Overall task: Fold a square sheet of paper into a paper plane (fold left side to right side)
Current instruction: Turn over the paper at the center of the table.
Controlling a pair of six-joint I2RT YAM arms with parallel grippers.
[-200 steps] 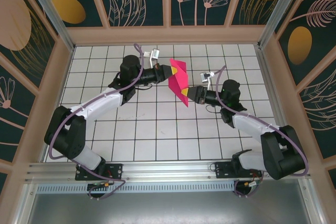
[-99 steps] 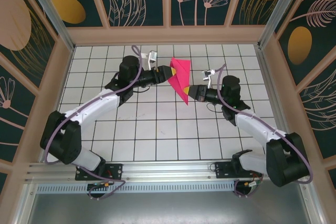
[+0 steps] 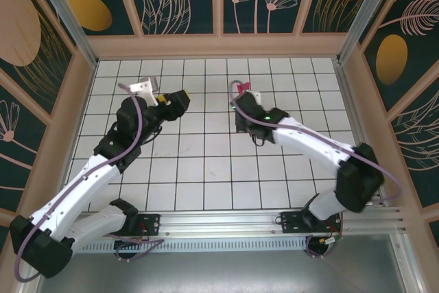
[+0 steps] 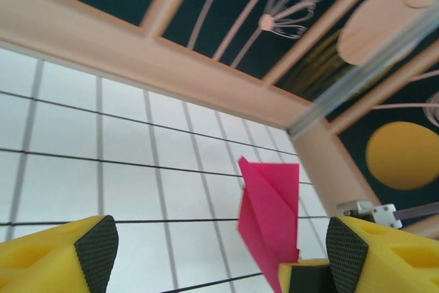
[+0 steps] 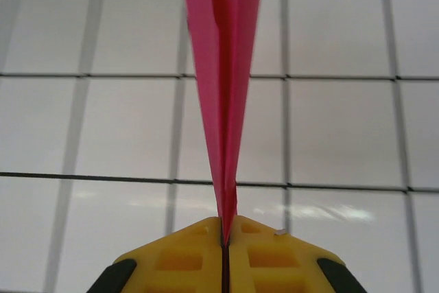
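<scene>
A: right hand [image 5: 225, 235] is clamped on the paper plane [image 5: 223, 66], jaws pressed together on the folded edge; the paper runs off toward 12 o'clock in its wrist view

B: where over the worktop [image 3: 206, 162]?

A: top view puts it about 1 o'clock from the middle. The arm covers most of the paper there. It looks lifted clear of the surface, can't be sure

B: left hand [image 4: 221, 248]?

A: fingers [image 4: 96, 245] spread wide, nothing between them. It sits near 10 o'clock, well apart from the plane. Its wrist view has the plane ahead toward 4 o'clock, standing upright, layers fanning slightly at the top

B: so one hand carries it. Reads like the side-to-side fold is made but not pressed flat

A: same judgement. To do this step well, the right hand should keep its pinch square on the crease and not twist, since thin paper will buckle just above the jaws

B: and the left?

A: it should come in from 9 o'clock with jaws wide, line up with the ridge, and close on both layers together near the crease, not on the tip

B: risk?

A: catching a single layer would spring the fold open; a slow approach is safer
</scene>
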